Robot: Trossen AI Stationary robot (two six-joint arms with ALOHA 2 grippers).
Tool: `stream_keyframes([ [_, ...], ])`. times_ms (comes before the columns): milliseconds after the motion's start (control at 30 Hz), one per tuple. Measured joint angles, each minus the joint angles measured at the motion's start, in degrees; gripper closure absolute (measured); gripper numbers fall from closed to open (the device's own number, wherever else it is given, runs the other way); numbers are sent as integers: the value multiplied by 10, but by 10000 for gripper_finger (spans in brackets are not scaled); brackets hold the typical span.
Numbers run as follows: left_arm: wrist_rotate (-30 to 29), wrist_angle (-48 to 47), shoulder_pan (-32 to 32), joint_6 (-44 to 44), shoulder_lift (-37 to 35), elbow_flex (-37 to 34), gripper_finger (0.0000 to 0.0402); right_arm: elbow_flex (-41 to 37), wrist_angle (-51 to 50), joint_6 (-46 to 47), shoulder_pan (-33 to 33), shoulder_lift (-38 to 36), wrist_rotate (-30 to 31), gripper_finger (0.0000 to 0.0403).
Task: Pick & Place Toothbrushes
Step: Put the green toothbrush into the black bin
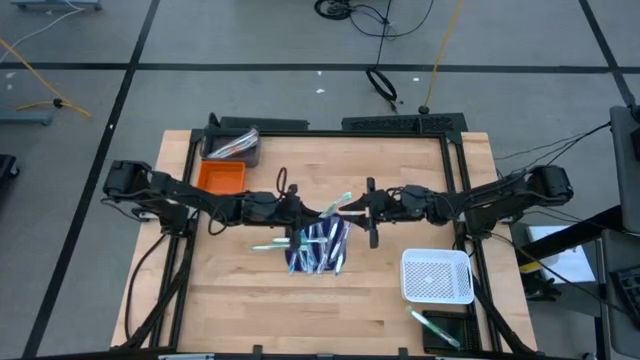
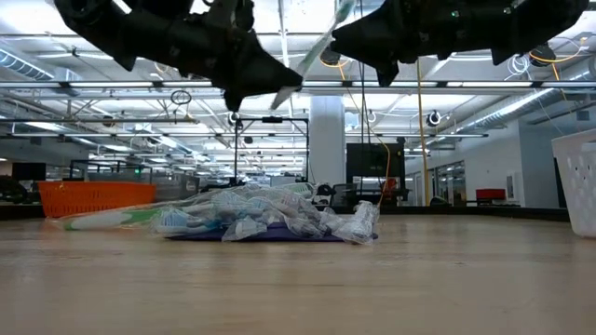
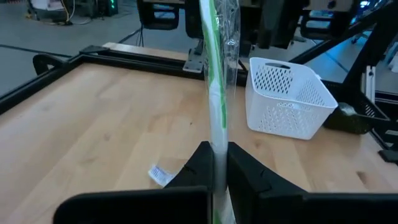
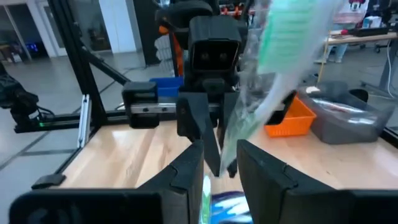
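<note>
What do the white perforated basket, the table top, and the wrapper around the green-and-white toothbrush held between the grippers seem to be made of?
White perforated basket: seemingly moulded plastic, matt, with regular punched holes. Table top: wood, pale planks with visible grain and joints. Wrapper on the green-and-white toothbrush pinched in the left gripper: probably thin clear plastic film, glossy and crinkled, with the brush visible through it.

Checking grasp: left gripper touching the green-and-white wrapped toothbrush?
Touching. Left wrist view: the left gripper is shut on the green-and-white wrapped toothbrush, fingers pressed against both sides.
</note>
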Motion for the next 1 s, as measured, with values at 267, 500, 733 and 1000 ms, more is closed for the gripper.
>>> stream_keyframes([
  [267,3,3,0,5,45,33,394,0,27,0,-2,8,1,314],
  [500,4,0,0,-4,54,40,375,-1,33,-10,-6,8,3,346],
  [733,-11,-1,-1,0,55,40,393,-1,18,10,-8,8,-29,379],
  [1000,-31,4,0,9,51,40,386,0,-31,31,-8,8,-58,308],
])
